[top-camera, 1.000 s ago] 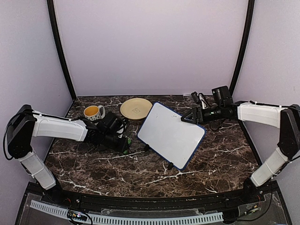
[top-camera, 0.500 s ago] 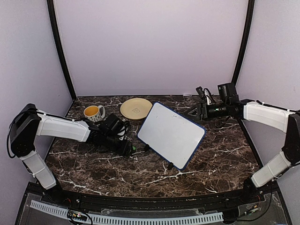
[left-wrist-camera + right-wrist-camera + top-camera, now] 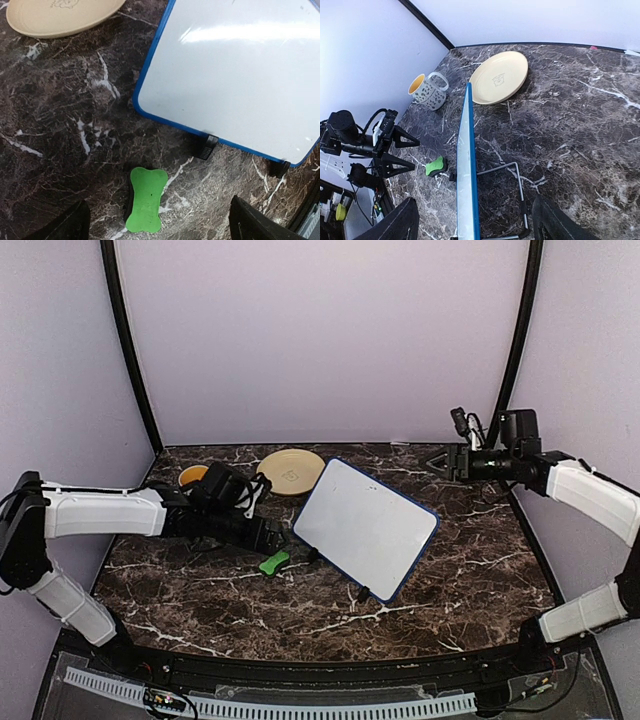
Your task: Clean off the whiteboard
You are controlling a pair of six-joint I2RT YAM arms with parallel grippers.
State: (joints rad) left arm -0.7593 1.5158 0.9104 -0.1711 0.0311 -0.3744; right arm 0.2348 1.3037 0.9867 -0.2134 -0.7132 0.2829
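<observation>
The whiteboard (image 3: 365,528) stands tilted on a wire stand in the middle of the table, its white face blank inside a blue frame. It is close up in the left wrist view (image 3: 235,75) and edge-on in the right wrist view (image 3: 466,165). A green bone-shaped eraser (image 3: 273,562) (image 3: 145,199) (image 3: 434,166) lies flat on the marble just left of the board's lower corner. My left gripper (image 3: 265,537) (image 3: 160,227) hovers over the eraser, open and holding nothing. My right gripper (image 3: 440,460) (image 3: 476,225) is open, raised behind the board's right side and apart from it.
A round yellow plate (image 3: 290,471) (image 3: 499,76) lies at the back, just left of the board. A patterned mug (image 3: 193,476) (image 3: 427,90) stands left of the plate, partly behind my left arm. The board's wire stand (image 3: 515,200) reaches out behind it.
My left gripper opened and the green eraser now lies on the table; the arm drew back a little. The right arm pulled away from the board, up and to the right.
</observation>
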